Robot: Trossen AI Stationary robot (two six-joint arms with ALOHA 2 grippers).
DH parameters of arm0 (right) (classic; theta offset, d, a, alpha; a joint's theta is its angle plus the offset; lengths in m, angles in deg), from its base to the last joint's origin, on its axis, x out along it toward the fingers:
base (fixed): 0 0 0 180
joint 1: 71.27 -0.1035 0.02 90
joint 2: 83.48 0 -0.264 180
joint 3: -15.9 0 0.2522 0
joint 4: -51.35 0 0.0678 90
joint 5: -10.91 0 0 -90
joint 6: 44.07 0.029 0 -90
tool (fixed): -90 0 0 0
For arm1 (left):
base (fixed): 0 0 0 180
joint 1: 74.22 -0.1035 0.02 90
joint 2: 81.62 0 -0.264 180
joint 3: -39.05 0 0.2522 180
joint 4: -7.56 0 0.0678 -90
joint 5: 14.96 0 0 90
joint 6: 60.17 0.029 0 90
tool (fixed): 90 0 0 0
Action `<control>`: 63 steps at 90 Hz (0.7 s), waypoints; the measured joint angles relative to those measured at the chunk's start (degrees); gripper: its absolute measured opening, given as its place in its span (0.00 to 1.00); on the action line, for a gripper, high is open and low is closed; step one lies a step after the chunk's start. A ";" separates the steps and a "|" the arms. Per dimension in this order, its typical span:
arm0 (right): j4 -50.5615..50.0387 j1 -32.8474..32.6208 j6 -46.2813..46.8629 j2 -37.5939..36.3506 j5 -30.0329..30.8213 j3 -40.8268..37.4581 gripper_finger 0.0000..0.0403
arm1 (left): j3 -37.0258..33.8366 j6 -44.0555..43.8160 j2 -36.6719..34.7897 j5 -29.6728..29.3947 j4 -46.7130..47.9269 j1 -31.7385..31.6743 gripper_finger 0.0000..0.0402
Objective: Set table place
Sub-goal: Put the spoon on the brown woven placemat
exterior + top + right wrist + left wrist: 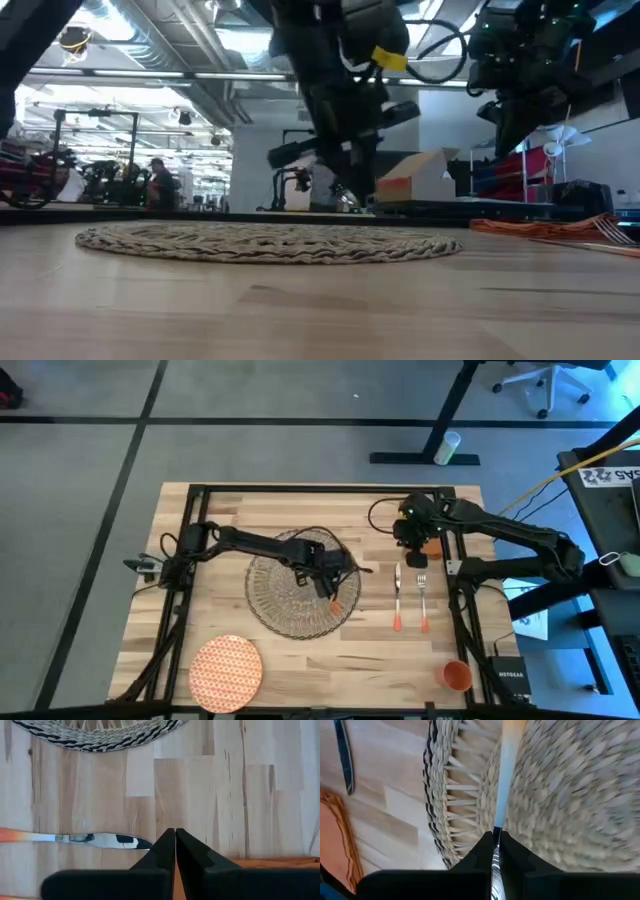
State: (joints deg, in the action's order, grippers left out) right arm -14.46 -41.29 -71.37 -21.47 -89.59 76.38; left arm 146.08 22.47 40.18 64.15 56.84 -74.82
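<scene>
Our left tool [496,845] pinches what looks like the spoon [506,775], thin, light and slippery, over the placemat [290,595]; the right tool [175,851] is pressed together.

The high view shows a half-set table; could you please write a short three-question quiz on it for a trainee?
1. True or false: the plate lies on the bare wood, apart from the placemat.
2. What do the left gripper's jaws hold above the placemat? A the cup, B the spoon, C the napkin.
3. Fill in: the knife and fork lie side by side nearest the ___ gripper.

Key: 1 true. 2 B. 3 right: the right gripper hangs just beyond their tips, jaws shut.
</scene>
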 joint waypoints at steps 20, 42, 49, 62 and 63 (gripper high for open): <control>0.03 -0.01 0.01 0.01 -0.02 0.00 0.00 | 1.39 1.70 2.52 0.16 -1.80 -1.32 0.00; 0.00 -0.02 -0.01 -0.01 -0.02 0.00 0.00 | 1.55 2.25 2.64 1.76 -4.71 -2.21 0.00; 0.02 0.00 0.01 0.01 0.00 0.00 0.00 | 1.54 2.00 2.64 1.80 -4.38 -2.21 0.00; 0.03 -0.01 0.00 0.01 0.00 0.00 0.00 | 1.52 1.97 3.33 1.84 -4.87 -2.21 0.00; 0.03 -0.02 0.00 0.01 0.00 0.00 0.00 | 1.52 1.96 3.50 1.84 -4.93 -2.21 0.00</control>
State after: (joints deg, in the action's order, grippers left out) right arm -14.43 -41.31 -71.38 -21.47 -89.59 76.38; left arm 147.60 24.42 43.68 66.00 51.91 -77.03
